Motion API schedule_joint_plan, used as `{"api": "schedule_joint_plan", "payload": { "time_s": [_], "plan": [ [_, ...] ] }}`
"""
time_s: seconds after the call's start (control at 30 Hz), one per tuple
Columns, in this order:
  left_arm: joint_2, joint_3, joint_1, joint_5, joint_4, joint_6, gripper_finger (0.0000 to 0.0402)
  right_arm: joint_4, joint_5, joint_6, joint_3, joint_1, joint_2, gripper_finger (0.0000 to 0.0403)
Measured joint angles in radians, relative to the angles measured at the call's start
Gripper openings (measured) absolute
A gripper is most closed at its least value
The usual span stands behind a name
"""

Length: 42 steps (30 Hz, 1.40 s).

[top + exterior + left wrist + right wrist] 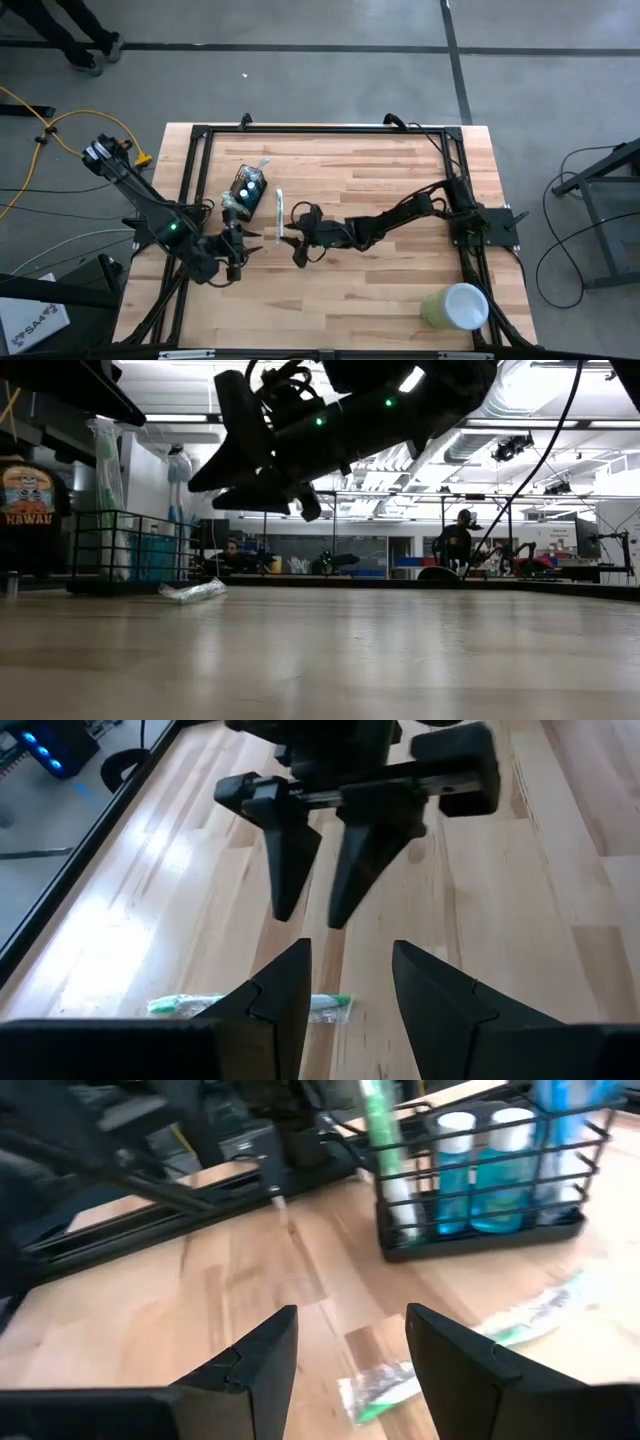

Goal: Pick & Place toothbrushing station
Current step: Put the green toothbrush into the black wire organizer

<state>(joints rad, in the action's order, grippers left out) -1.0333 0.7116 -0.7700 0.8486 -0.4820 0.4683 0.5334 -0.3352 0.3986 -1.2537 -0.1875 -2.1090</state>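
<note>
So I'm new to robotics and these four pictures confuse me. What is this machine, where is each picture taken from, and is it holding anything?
It is a robot with two dark arms at a wooden table. One picture looks straight down from above, one looks level across the tabletop, and two come from cameras on the arms' wrists. From above, the left gripper and right gripper face each other near the table's middle, fingers open, holding nothing. Beside them stands a black wire holder with blue bottles in it, and a wrapped toothbrush lies flat on the wood. A pale green cup sits at a corner near the right arm's base.
</note>
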Motion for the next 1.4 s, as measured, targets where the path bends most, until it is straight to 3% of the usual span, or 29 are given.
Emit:
{"api": "schedule_joint_plan", "payload": {
  "time_s": [0.27,0.67,0.97,1.4],
  "plan": [
    [-0.003,0.0,0.0,0.001,0.013,0.0,0.0135,-0.009,-0.024,0.023,-0.002,0.0,-0.006,0.0179],
    [-0.018,0.0,0.003,-0.023,0.014,0.033,0.0135,-0.047,0.047,0.024,-0.004,-0.005,-0.006,0.0179],
    [-0.143,-0.002,0.098,-0.055,0.019,0.419,0.0135,-0.105,0.049,-0.007,-0.004,-0.065,0.0,0.0179],
    [-0.244,-0.002,0.229,-0.13,0.063,0.737,0.0135,-0.165,0.008,-0.118,-0.003,-0.187,0.0,0.0179]
  ]
}}
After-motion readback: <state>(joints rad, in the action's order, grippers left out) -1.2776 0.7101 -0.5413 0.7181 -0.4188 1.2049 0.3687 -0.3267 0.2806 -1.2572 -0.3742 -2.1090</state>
